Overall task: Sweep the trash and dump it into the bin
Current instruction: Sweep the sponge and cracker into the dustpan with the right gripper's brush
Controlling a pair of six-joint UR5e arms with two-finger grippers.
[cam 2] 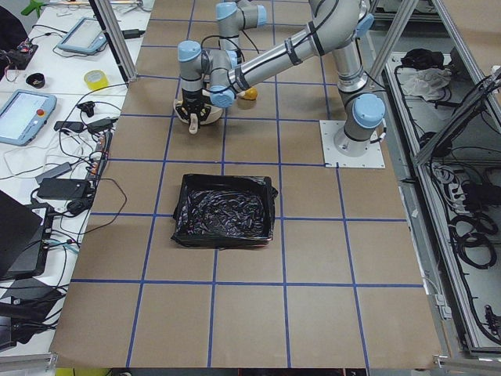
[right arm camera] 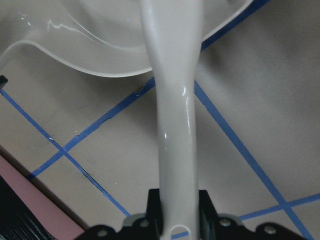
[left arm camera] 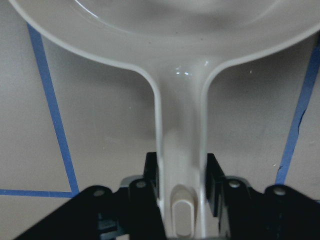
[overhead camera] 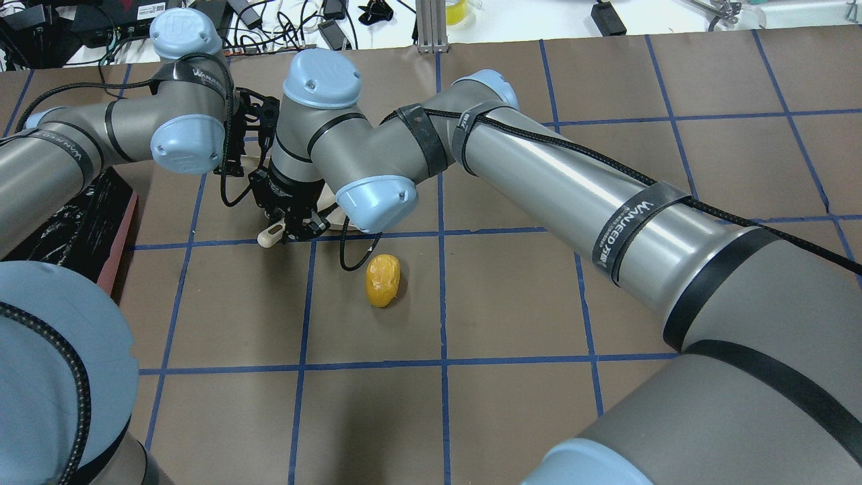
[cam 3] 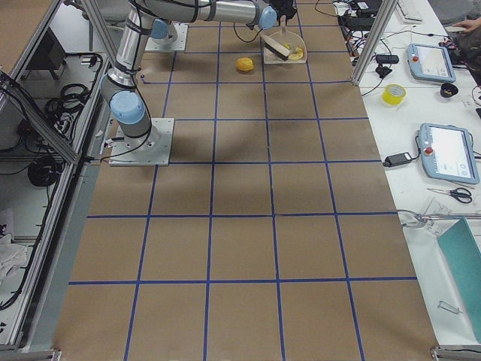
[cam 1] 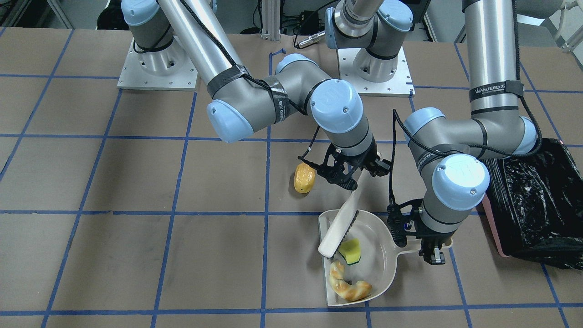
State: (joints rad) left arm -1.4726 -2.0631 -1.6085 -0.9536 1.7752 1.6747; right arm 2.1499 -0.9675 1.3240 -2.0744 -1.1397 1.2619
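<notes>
**Left gripper** [left arm camera: 182, 192]: closed on the flat handle of the cream dustpan [cam 1: 380, 269], one finger on each side near the handle's end. The grasp looks square.

**Right gripper** [right arm camera: 177, 210]: clamped on the handle end of the cream brush [cam 1: 337, 228]. The brush is slanted down, with its bristles [cam 1: 350, 228] inside the dustpan.

**Trash, position:**
- The sponge chunk [cam 1: 350, 251] and the croissant-like piece [cam 1: 348, 287] are lying in the dustpan, the sponge chunk just beside the bristles.
- The potato-like lump [cam 1: 304, 177] is on the bench [cam 1: 136, 182] outside the dustpan. It is near the dustpan's mouth and offset toward the robot-side edge.
- Dustpan and lump are located about mid-length of the bench, nearer the operators' edge.
- The bin [cam 1: 494, 225] is set toward the bench's left end, near the dustpan handle but apart from it.

**Handling, judged:**
- All three items are expected to be light.
- The lump is rounded and smooth-looking, so rolling off the bristles is likely. It should be pushed from its far side, not pinched.
- The sponge chunk is presumed soft.
- Loose contents could slide out unless the dustpan is carried level. It is best held at the handle.
</notes>
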